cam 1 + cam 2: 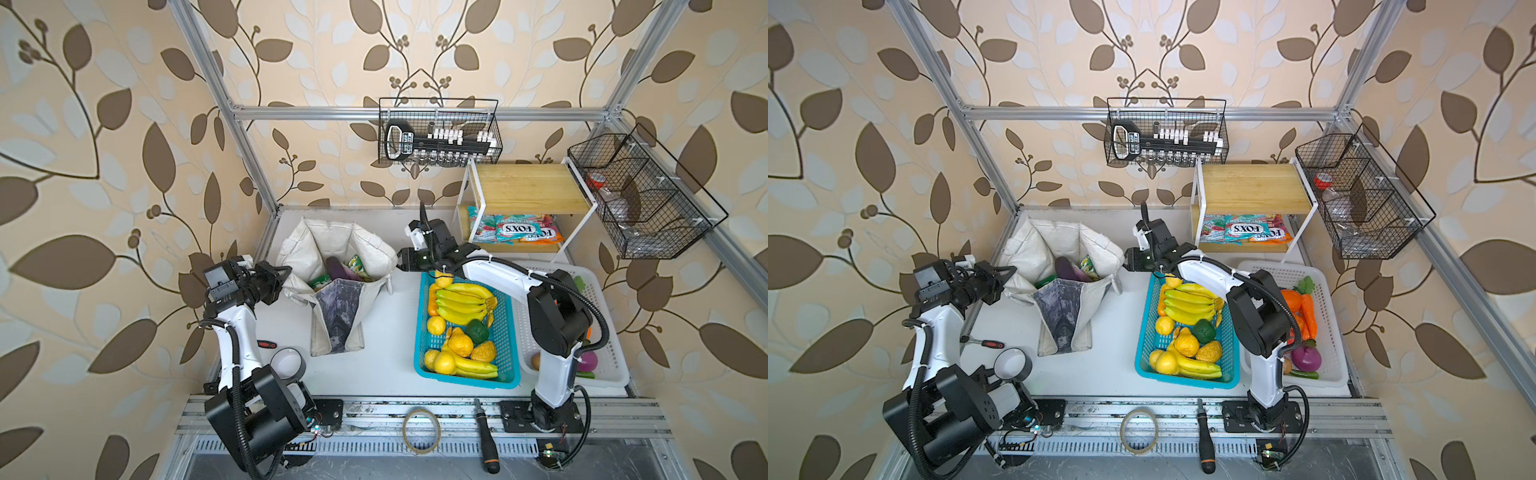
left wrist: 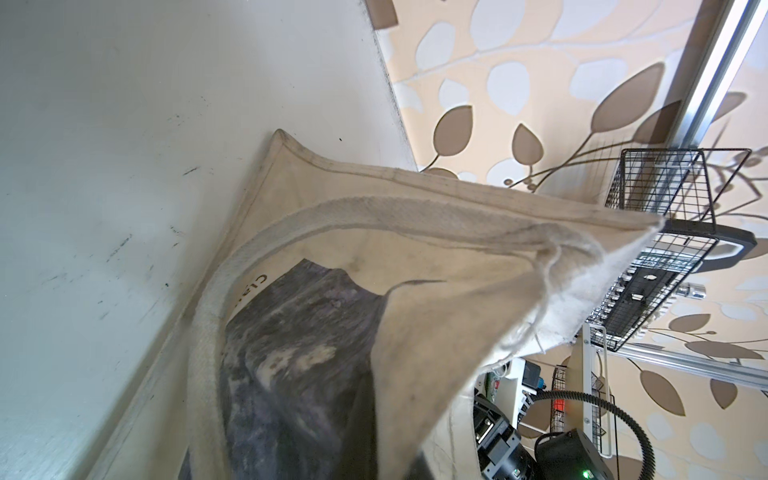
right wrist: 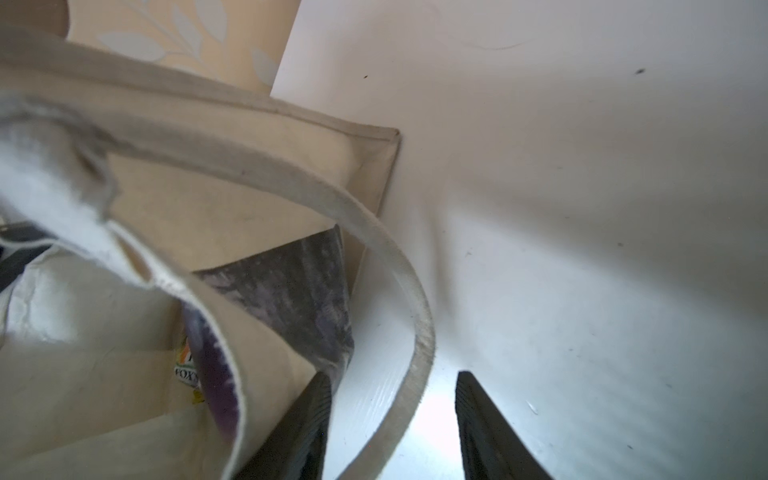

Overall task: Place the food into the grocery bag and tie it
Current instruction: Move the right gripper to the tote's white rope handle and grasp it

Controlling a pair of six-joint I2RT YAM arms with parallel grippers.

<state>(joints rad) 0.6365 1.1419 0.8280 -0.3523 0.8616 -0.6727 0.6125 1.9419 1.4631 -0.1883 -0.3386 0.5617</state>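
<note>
The off-white grocery bag (image 1: 336,316) (image 1: 1063,316) stands open at the back left of the table, dark mottled panel facing front. Inside it lie a purple eggplant (image 1: 338,268) (image 1: 1068,269) and green-and-yellow snack packets (image 1: 358,266). My left gripper (image 1: 286,270) is at the bag's left rim, shut on the cloth. Bag fabric (image 2: 299,353) fills the left wrist view and hides the jaws. My right gripper (image 1: 399,264) (image 3: 395,415) is at the bag's right rim. Its fingers (image 3: 307,424) stand apart, with the white strap handle (image 3: 415,299) running between them, untouched on both sides.
A blue basket (image 1: 509,332) of bananas and yellow fruit sits right of the bag, with a white basket (image 1: 606,316) beyond it. FOX'S packets (image 1: 515,230) lie under the wooden shelf. A tape roll (image 1: 289,361) and a red-handled tool (image 1: 266,344) lie by the left arm.
</note>
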